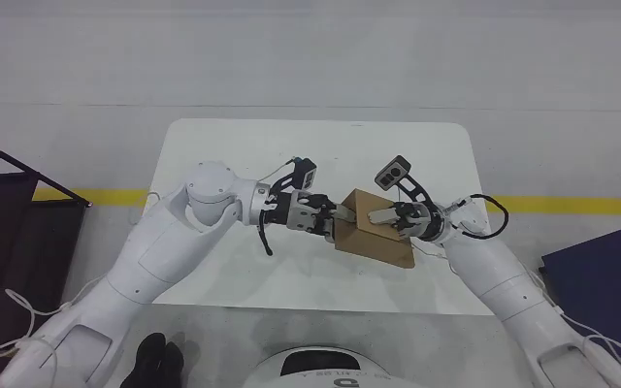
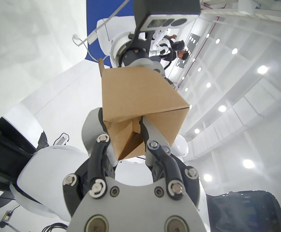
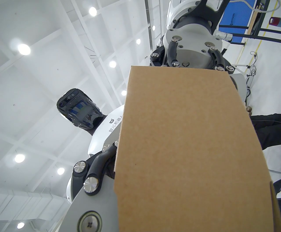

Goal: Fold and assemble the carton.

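Top view: brown carton [image 1: 375,236], left hand [image 1: 331,226] clamped on it, right hand [image 1: 392,219] against it.

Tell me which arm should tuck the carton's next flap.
Likely left: the left end effector clamps the carton at its loose end flaps, while the right end effector sits against a flat panel, better for steadying.

We look down on a white counter [image 1: 243,145] with rounded corners, standing on a pale grey floor [image 1: 310,58]. A yellow line [image 1: 563,205] is painted on the floor and shows on both sides of the counter. A dark frame [image 1: 29,228] sits at one side and a dark blue block [image 1: 592,267] at the other. Overhead we see a white gridded ceiling [image 3: 44,98] studded with bright round lights [image 3: 24,49], and a blue board [image 3: 239,17] beside a black rack [image 3: 261,22].
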{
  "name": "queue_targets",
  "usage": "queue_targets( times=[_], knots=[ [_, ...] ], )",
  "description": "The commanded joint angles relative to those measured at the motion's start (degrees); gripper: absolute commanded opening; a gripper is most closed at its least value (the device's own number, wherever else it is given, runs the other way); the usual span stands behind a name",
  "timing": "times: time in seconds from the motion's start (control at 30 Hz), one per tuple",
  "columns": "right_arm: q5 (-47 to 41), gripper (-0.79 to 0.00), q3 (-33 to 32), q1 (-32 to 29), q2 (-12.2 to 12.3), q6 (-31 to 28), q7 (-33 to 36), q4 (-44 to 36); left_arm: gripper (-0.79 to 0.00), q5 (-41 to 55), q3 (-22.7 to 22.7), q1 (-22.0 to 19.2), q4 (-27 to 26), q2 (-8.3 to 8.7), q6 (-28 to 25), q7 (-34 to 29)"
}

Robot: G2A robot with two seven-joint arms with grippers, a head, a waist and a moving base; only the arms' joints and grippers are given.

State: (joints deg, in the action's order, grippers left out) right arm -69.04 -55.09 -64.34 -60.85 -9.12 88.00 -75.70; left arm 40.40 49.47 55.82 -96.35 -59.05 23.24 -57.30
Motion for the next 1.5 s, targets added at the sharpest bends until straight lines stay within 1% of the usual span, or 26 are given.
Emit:
queue_targets(
  times=[0.0,0.3,0.47,0.63,0.8,1.03,1.1,1.17,1.23,1.33,1.37,1.47],
  knots=[
    [0.1,-0.785,0.1,0.0,0.0,0.1,0.0,-0.1,-0.462,-0.2,-0.1,0.4,0.0,-0.06,-0.4,0.3],
    [0.5,-0.785,0.2,0.1,-0.1,0.2,0.0,-0.1,-0.462,0.4,0.2,1.0,-0.2,-0.32,-1.5,0.2],
    [0.6,-0.785,-0.1,0.0,-0.1,0.3,0.0,-0.1,-0.446,1.1,1.7,1.6,-0.6,-0.16,-2.5,0.1],
    [0.5,-0.785,-0.4,0.0,-0.1,0.5,0.0,0.1,-0.437,1.8,5.3,3.9,-1.6,0.59,-3.9,0.0],
    [-0.3,-0.785,-0.8,0.3,-0.1,1.1,0.0,0.9,-0.419,3.5,10.0,7.3,-2.5,1.49,-5.7,-0.2],
    [-2.0,-0.785,-1.7,1.4,-0.1,3.1,0.0,5.0,-0.400,6.3,15.7,11.7,-1.2,2.45,-7.9,-0.9],
    [-3.2,-0.785,-2.3,1.7,-0.1,3.6,0.0,6.4,-0.336,7.5,17.4,12.8,-0.4,2.66,-8.7,-1.1],
    [-3.2,-0.785,-2.3,1.7,-0.1,3.6,0.0,6.4,-0.305,8.8,18.9,14.0,0.3,2.84,-9.5,-1.4],
    [-3.2,-0.785,-2.3,1.7,-0.1,3.6,0.0,6.4,-0.296,9.9,20.2,15.1,0.7,2.98,-10.2,-1.8],
    [-3.2,-0.785,-2.3,1.7,-0.1,3.6,0.0,6.4,-0.262,13.1,21.7,16.9,1.1,3.01,-11.5,-2.5],
    [-3.2,-0.785,-2.3,1.7,-0.1,3.6,0.0,6.4,-0.243,14.5,22.1,17.4,1.5,2.96,-12.0,-2.8],
    [-3.2,-0.785,-2.3,1.7,-0.1,3.6,0.0,6.4,-0.222,19.8,22.7,18.8,3.1,2.59,-14.3,-3.4]
  ],
)
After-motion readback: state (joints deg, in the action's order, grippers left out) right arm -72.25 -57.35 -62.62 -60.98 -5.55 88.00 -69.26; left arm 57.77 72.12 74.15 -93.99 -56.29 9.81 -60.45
